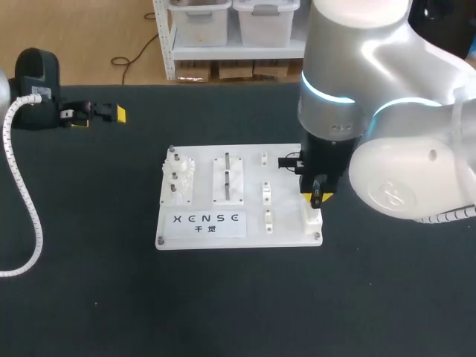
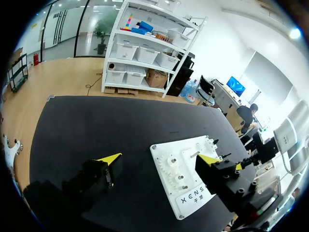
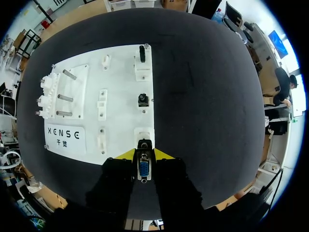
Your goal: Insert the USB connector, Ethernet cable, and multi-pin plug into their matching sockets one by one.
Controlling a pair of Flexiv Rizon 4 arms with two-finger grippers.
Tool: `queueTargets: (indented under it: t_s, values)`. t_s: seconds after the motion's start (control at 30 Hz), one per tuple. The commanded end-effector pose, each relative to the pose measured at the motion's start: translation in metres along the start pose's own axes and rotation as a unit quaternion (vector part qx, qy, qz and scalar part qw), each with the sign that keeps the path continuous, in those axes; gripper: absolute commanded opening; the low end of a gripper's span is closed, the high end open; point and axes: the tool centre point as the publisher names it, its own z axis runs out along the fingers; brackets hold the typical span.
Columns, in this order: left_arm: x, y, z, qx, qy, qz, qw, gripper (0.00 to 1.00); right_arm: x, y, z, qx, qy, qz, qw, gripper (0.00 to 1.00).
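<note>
The white socket board [image 1: 223, 223] lies mid-table. My right gripper [image 1: 318, 195] hangs over its near right corner, shut on the multi-pin plug [image 3: 144, 170], a metal shell with a blue face. In the right wrist view the plug sits between the yellow tips of the right gripper [image 3: 145, 154], just short of the white multi-pin socket [image 3: 144, 137]. Farther along the same column stand a small black socket [image 3: 143, 100] and a black connector [image 3: 143, 53] upright in a white block. My left gripper [image 1: 99, 117] rests open at the far left, holding nothing.
Gear pegs [image 1: 178, 182] and three metal pins [image 1: 227, 177] stand on the board's left and middle. A white coiled cable [image 1: 30, 216] hangs from my left arm over the table's left side. The left wrist view shows the board [image 2: 186, 181] ahead of the left gripper [image 2: 159, 160].
</note>
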Motion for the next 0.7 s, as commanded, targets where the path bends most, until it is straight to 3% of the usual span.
queueTargets:
  t_s: [0.03,0.7]
  values:
    - [0.0000,0.0000,0.0000,0.000,0.000,0.000,1.000,1.00,-0.0024,0.0022,0.0072,0.001,-0.002,0.001,1.000,0.00]
    - [0.0000,0.0000,0.0000,0.000,0.000,0.000,1.000,1.00,0.0023,0.0034,0.0105,0.010,0.001,-0.002,1.000,0.00]
